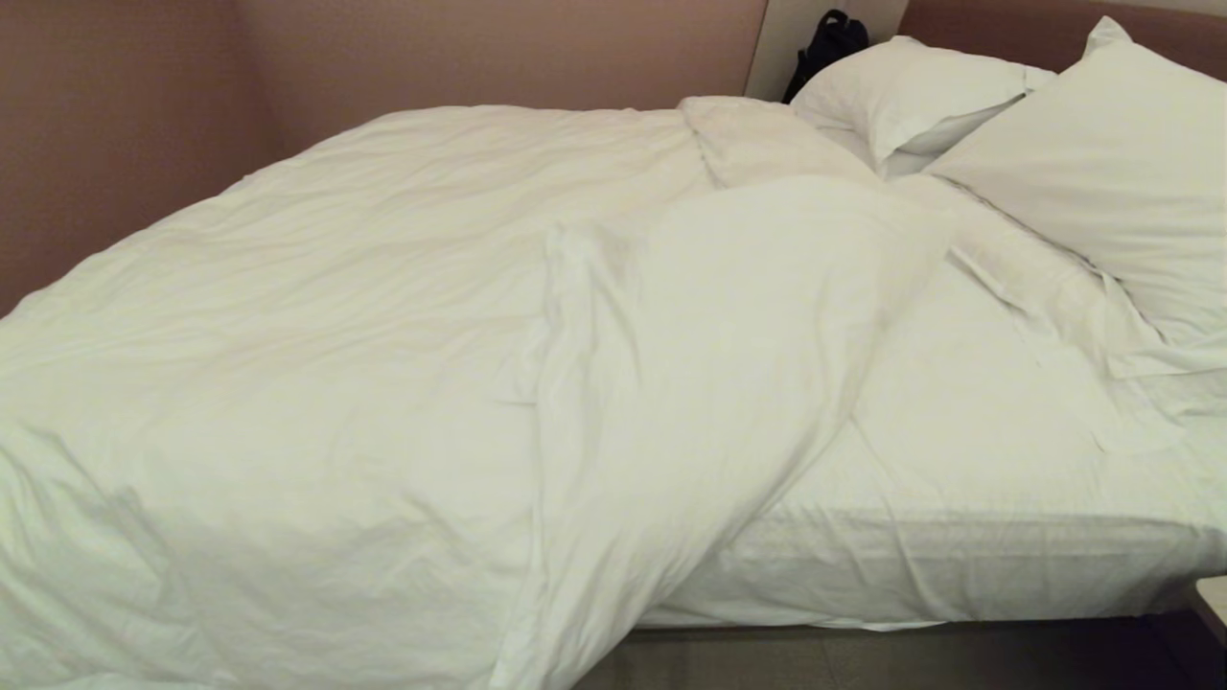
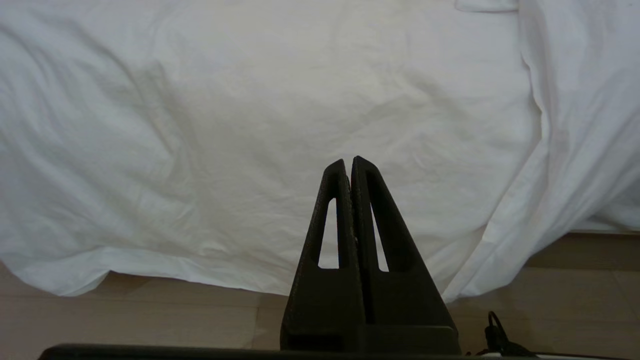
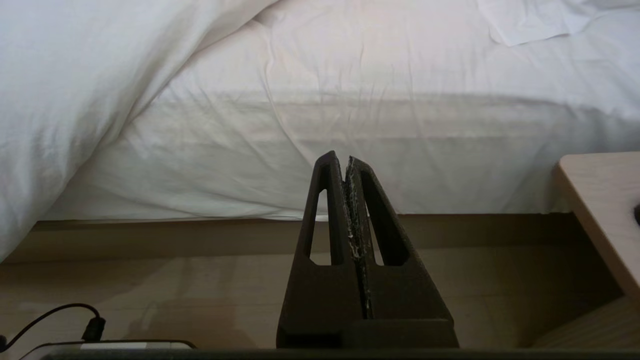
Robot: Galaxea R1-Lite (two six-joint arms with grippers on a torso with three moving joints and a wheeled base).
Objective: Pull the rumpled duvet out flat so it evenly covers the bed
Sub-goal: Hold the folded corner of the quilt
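The puffy white duvet (image 1: 364,316) lies bunched over the left part of the bed (image 1: 968,537), its near edge hanging down to the floor, with a folded ridge running down the middle. To the right the fitted sheet lies bare. Neither arm shows in the head view. My left gripper (image 2: 348,161) is shut and empty, held low in front of the hanging duvet (image 2: 260,125) without touching it. My right gripper (image 3: 342,156) is shut and empty too, facing the bare mattress side (image 3: 380,150), with the duvet (image 3: 70,90) draping down beside it.
Two plump white pillows (image 1: 911,91) (image 1: 1122,163) lean at the reddish-brown headboard (image 1: 997,24). A dark bag (image 1: 826,43) sits behind them. A pale wooden table corner (image 3: 605,205) stands close beside the bed. Pinkish-brown plain wall (image 1: 144,105) runs along the far side. Wood floor (image 2: 140,315) lies below.
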